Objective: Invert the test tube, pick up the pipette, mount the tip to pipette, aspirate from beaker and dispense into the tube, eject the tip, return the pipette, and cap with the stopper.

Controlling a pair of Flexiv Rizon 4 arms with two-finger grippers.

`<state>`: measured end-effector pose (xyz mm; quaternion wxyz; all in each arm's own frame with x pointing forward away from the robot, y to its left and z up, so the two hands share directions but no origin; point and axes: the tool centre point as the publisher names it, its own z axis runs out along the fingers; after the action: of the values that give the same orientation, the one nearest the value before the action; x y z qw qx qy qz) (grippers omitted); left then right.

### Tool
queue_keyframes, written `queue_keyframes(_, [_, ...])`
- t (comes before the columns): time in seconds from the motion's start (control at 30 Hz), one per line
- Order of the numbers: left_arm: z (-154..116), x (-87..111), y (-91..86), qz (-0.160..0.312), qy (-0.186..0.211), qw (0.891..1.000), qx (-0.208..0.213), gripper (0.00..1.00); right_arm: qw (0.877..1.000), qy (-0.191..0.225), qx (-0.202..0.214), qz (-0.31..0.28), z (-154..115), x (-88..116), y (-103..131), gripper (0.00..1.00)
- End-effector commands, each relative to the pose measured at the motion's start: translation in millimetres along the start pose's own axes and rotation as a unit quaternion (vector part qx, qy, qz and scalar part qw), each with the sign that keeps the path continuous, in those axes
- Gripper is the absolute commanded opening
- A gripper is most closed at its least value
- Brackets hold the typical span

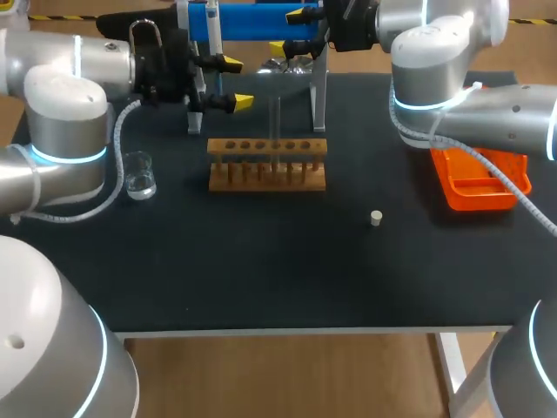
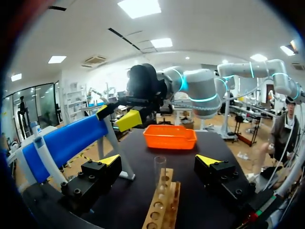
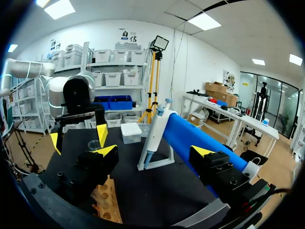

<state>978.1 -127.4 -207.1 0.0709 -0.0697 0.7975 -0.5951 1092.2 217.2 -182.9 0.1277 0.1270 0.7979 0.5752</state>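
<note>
Two pincers wide, tube upright in rack

Both the left pincer [image 2: 158,161] and the right pincer [image 3: 155,151] stand wide apart, holding nothing. A clear glass test tube [image 2: 159,175] stands upright in the wooden hole rack [image 2: 162,205], just ahead of the left pincer, untouched. The white, blue-topped pipette [image 3: 153,133] leans on its stand ahead of the right pincer. A small clear glass beaker [image 1: 139,174] and a pale round stopper [image 1: 376,218] sit well apart from both.
</note>
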Motion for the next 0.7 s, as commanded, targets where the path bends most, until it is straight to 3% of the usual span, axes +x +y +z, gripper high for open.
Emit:
queue_keyframes(0.03, [15, -7.4, 2.4, -0.001, 0.076, 0.997, -0.01, 1.0, 1.0, 0.0, 0.001, 0.0, -1, 0, 0, 1.0])
queue_keyframes(0.4, [33, -2.5, 10.5, 0.006, 0.066, 0.997, -0.039, 1.0, 1.0, 0.0, 0.001, 0.0, -1, 0, 0, 1.0])
queue_keyframes(0.7, [46, -4.5, 21.5, 0.004, 0.029, 0.997, -0.068, 1.0, 1.0, 0.0, 0.001, 0.0, -1, 0, 0, 1.0])
